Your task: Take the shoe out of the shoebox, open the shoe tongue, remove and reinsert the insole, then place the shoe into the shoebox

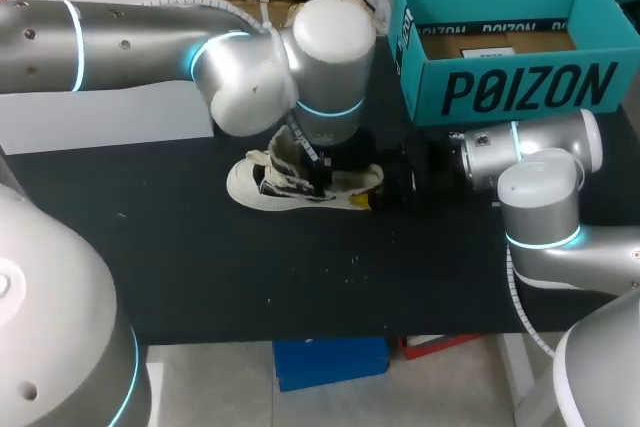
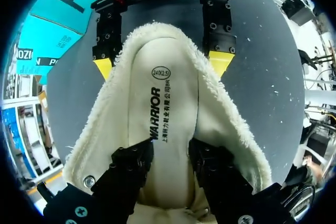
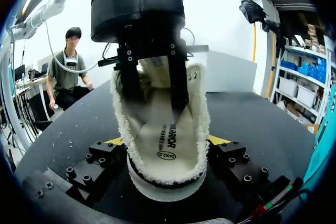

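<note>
Shoe (image 1: 262, 190) is lying on table (image 1: 200, 267), right gripper (image 3: 165, 144) pinching its heel (image 3: 167, 181), left gripper (image 2: 169, 165) sitting inside over insole (image 2: 163, 103), grip unclear.

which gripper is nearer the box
Right. The right gripper holds the shoe by its heel, the end towards the box; the left gripper is over the shoe's middle, farther off.

1. Head view: high behind, looking down over the whole surface (image 1: 200, 267).
2. Left wrist view: straight down into the shoe (image 2: 168, 124), very close.
3. Right wrist view: seemingly low, facing that shoe end-on; all share it.
</note>
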Robot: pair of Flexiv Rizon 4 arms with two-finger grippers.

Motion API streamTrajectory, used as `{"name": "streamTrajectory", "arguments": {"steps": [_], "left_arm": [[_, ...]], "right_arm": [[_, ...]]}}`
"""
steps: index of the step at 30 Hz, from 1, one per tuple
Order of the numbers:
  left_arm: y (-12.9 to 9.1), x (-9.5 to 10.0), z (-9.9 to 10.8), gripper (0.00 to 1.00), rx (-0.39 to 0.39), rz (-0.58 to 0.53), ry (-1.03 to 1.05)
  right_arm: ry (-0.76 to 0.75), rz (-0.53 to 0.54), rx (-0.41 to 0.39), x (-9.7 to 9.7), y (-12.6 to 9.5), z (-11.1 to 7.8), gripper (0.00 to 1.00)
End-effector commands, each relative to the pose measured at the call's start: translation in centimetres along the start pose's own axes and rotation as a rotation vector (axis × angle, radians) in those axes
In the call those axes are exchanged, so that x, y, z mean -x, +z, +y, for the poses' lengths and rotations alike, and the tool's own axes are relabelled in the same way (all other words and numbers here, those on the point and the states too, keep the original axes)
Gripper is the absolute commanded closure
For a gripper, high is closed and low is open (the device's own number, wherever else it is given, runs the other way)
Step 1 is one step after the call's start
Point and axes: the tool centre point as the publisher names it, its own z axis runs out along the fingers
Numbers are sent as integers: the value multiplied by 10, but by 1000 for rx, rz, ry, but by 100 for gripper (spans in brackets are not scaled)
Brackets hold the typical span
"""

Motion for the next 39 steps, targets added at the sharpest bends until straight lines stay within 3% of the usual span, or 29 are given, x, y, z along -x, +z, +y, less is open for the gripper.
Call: {"name": "streamTrajectory", "arguments": {"steps": [1, 16, 22, 32, 33, 36, 39], "left_arm": [[23, -6, 3, 55, 73, -178, -27], [29, 30, 32, 55, 63, -429, -98], [31, 42, 33, 55, 2, -446, -84], [42, 50, 25, 58, -15, -468, -47], [44, 50, 25, 60, -21, -458, -47], [46, 49, 25, 100, -19, -434, -25], [48, 47, 22, 100, -14, -396, 12]], "right_arm": [[2, -1, -1, 2, 0, -2, 100], [2, -1, -1, 2, 0, -2, 100], [2, -1, -1, 2, 0, -2, 100], [2, -1, -1, 2, 0, -2, 100], [2, -1, -1, 2, 0, -2, 100], [2, -1, -1, 2, 0, -2, 100], [2, -1, -1, 2, 0, -2, 100]]}}
